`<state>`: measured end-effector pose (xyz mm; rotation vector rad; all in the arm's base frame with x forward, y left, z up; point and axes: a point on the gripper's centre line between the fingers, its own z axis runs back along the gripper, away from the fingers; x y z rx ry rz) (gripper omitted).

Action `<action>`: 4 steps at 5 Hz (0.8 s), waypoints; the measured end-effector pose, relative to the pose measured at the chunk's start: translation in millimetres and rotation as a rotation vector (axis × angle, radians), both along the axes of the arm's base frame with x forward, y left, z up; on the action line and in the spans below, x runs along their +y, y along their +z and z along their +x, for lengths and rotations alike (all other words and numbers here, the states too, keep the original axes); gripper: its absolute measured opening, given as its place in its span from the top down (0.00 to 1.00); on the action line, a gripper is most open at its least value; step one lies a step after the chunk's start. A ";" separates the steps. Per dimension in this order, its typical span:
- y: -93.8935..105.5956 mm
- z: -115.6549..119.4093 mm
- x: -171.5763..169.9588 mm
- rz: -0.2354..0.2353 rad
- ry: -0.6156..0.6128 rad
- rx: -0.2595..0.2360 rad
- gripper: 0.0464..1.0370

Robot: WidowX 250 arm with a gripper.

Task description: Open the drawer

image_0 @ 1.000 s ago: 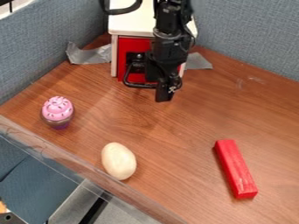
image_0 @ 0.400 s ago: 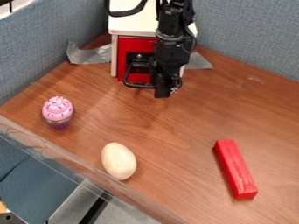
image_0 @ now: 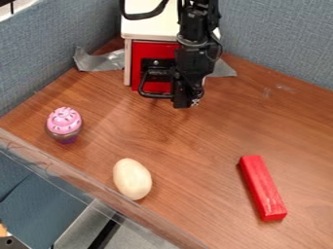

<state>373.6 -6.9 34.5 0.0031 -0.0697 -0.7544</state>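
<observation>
Your arm [image_0: 195, 46] is shifting slightly right, upper centre, gripper [image_0: 185, 102] near the handle [image_0: 155, 95]; whether open, you cannot tell.

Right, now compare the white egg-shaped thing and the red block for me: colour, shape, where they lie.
The egg-shaped thing is off-white, while the block is red. The egg-shaped thing is rounded all over; the block is a long, straight-edged bar. The egg-shaped thing lies close to the table's near left edge, the block well over to the right. Both rest on the wooden surface.
</observation>
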 end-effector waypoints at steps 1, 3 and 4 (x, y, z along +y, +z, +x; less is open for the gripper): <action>-3.3 -4.8 -2.4 -0.004 -0.013 0.009 0.86; -8.0 -20.1 -9.3 -0.010 -0.046 0.030 0.87; -8.1 -25.6 -15.2 -0.021 -0.066 0.033 0.88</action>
